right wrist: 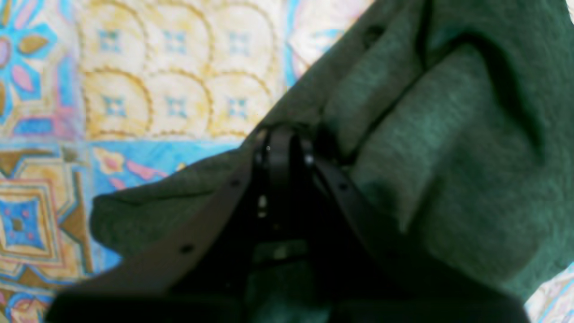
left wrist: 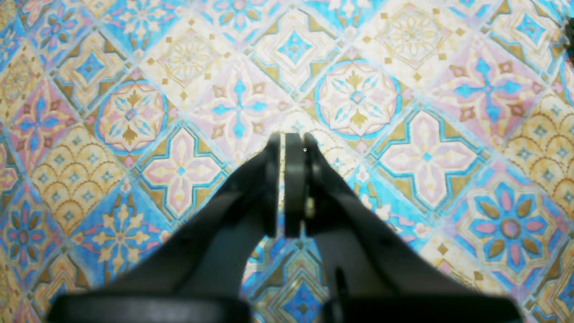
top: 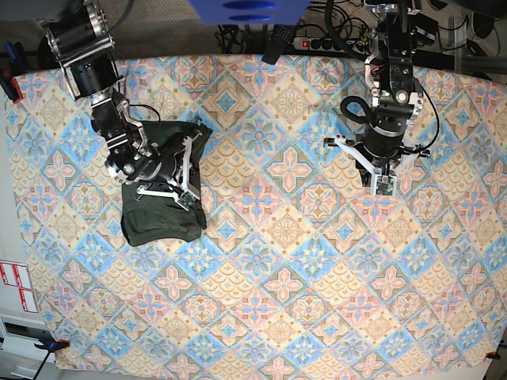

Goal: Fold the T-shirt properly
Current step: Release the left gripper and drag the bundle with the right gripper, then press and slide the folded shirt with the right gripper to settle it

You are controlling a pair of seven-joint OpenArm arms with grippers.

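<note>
Right gripper [right wrist: 280, 134] sits pressed into the T-shirt [top: 162, 202], its black jaws drawn together; in the right wrist view the tips meet right at a ridge of the dark green knit, and a fold of cloth appears pinched between them, though the blur makes the exact bite hard to confirm. Around those tips the fabric is bunched into several soft rolls, with a thinner flap of it spreading out below and to the left over the patterned tablecloth [top: 301, 261]. From the base view, the T-shirt lies as a compact, roughly rectangular bundle near the tablecloth's left edge, somewhat above the middle, and the right arm reaches down onto its upper half from the far left corner. Its lower edge looks fairly straight, while the upper part, under the arm, is rumpled and partly hidden. Well apart from the T-shirt, across the tablecloth toward the far right side, the left gripper [left wrist: 287, 141] hangs over bare tiles of blue, pink and yellow pattern with its jaws closed on nothing, only a narrow slit of light showing between the pads in the left wrist view. No cloth lies under or beside it. Beyond the tablecloth's far edge, cables and a power strip [top: 321, 43] run along the back.
</note>
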